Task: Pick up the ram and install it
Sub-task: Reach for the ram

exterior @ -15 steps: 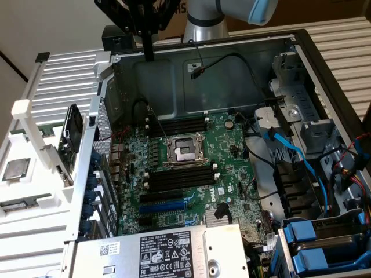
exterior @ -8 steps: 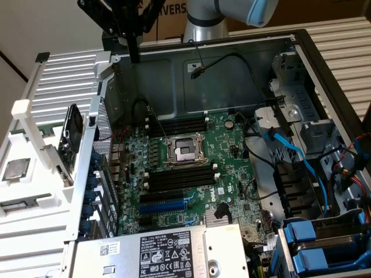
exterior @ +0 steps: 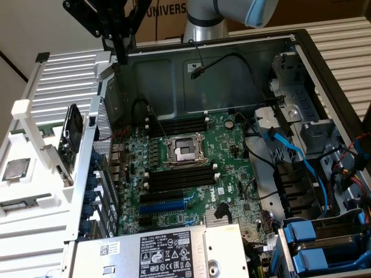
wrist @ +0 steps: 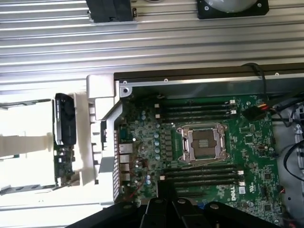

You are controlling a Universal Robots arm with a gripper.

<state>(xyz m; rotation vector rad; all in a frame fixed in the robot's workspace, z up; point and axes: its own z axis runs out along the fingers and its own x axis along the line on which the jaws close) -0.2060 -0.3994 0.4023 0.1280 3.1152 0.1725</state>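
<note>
The pincer [exterior: 121, 57] is seen closed, w/ nothing between its fingers, hanging below the arm [exterior: 204, 20] at the far side of the scene, over the far corner of the open case [exterior: 174, 69] on the ext. view's left. In the wrist view the pincer [wrist: 165, 189] is seen as a dark shape above the near edge of the motherboard [wrist: 142, 142].

The ram [exterior: 71, 131] is not held. It is stood on edge in a white rack [exterior: 26, 110] outside the case, on the ext. view's left of the case wall, nearer than the pincer and lower. Pincer and ram are well apart, w/ the case wall between them. In the wrist view a wide card is seen, dark at one end and green at the other, kept in the rack [wrist: 97, 99] just beside the case corner.

Inside the case, the motherboard [exterior: 232, 145] is laid flat. A CPU socket [exterior: 184, 150] is set approx. mid-board, w/ long black memory slots [exterior: 178, 177] on its near side and more on its far side. A blue slot [exterior: 168, 205] is seen nearer still.
</note>
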